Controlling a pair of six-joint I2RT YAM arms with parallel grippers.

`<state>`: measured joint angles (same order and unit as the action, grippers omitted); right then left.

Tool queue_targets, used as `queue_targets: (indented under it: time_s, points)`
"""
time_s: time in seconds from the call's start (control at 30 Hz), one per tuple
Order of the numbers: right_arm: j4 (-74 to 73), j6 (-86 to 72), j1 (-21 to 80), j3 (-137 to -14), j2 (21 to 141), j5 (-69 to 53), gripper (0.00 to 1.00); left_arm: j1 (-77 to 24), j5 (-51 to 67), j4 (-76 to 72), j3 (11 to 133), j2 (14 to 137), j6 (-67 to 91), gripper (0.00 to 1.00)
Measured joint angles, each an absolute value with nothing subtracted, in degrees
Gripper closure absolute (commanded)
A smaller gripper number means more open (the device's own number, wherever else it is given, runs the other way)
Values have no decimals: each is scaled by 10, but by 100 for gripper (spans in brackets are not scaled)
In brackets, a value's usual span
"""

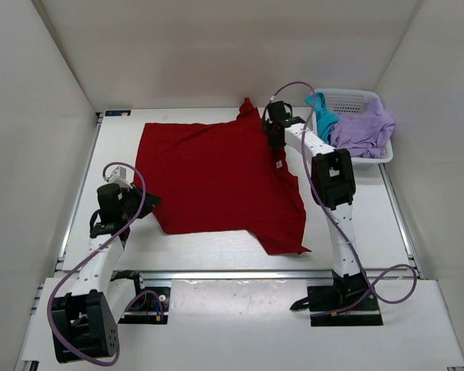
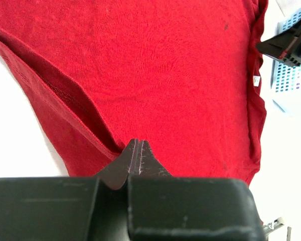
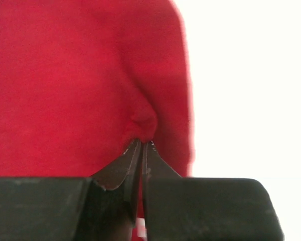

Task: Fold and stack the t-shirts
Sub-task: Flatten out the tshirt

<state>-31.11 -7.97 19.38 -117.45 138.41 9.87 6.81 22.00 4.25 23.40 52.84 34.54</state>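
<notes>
- Fabric of the red shirt [image 1: 216, 178] lies spread flat on the table [image 1: 216, 247] beside the basket [image 1: 356, 94]; we judge it is the first one to be folded.
- We see the right gripper [image 3: 141, 145] clamped on a puckered bit of the shirt's edge, on the side nearest the basket.
- We see the left gripper [image 2: 136, 145] shut but empty above the shirt, on the side farthest from the basket.
- We find the teal shirt [image 1: 325, 116] and lavender shirt [image 1: 363, 127] heaped inside the basket, waiting.
</notes>
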Motion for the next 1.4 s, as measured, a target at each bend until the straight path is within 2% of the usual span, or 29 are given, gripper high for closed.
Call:
queue_targets:
  time_s: [0.23,0.37,0.47,0.63,0.8,0.87,0.93,1.0,1.13,1.27,1.4]
  points:
    - [-313,-90,119,-1174,1379,114,96,68,221,42,234,528,346,100]
    - [-313,-92,93,-1178,1379,136,79,68,221,43,234,528,345,100]
    - [-314,-89,97,-1187,1379,155,72,68,221,43,234,528,346,100]
    - [-316,-86,124,-1186,1357,157,73,71,223,42,234,530,350,100]
    - [-318,-96,164,-1130,1276,128,76,61,223,37,236,537,361,100]
    - [-307,-108,183,-1065,1214,115,82,54,223,34,240,540,366,100]
    - [-295,-125,201,-973,1133,95,94,44,223,29,244,541,372,100]
    - [-260,-147,215,-846,1028,69,100,29,223,22,248,541,376,100]
    - [-256,-182,212,-623,814,58,100,-9,221,10,250,540,380,100]
    - [-306,-224,204,-469,619,65,99,-41,221,8,253,540,380,100]
    - [-398,-274,203,-403,485,59,81,-53,221,8,254,539,379,100]
